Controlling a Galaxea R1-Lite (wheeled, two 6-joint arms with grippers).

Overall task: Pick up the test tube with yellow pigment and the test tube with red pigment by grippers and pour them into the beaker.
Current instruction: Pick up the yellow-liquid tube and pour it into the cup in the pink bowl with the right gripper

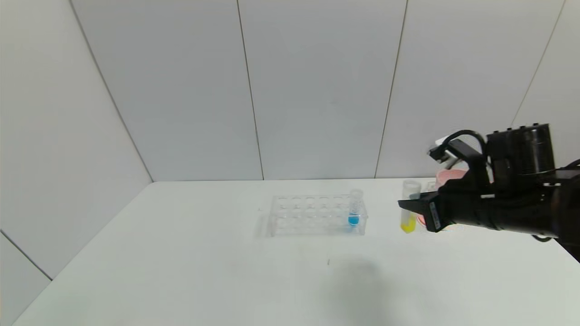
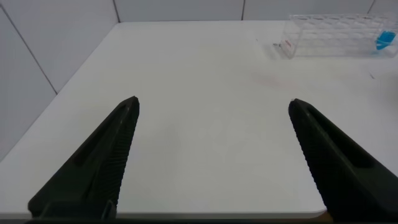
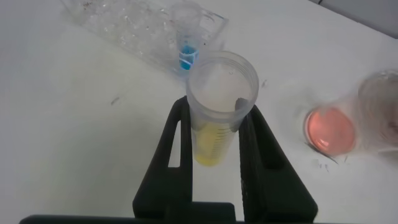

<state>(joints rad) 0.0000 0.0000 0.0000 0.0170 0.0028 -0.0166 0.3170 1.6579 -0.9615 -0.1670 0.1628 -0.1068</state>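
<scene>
My right gripper (image 1: 408,206) is shut on the test tube with yellow pigment (image 1: 408,222) and holds it upright well above the table, right of the rack. In the right wrist view the fingers (image 3: 177,149) clamp the tube (image 3: 214,146) below its open mouth. The clear beaker with red liquid in it stands on the table just beyond; in the head view only a red patch (image 1: 421,220) shows under the gripper. The beaker (image 3: 380,109) is mostly hidden in the head view (image 1: 429,186). My left gripper (image 2: 214,106) is open and empty over the table's near edge.
A clear multi-hole rack (image 1: 317,215) stands mid-table and holds a tube with blue liquid (image 1: 354,213) at its right end. It also shows in the left wrist view (image 2: 329,34). A pink bowl (image 1: 448,174) sits behind my right arm. Grey walls close the back and left.
</scene>
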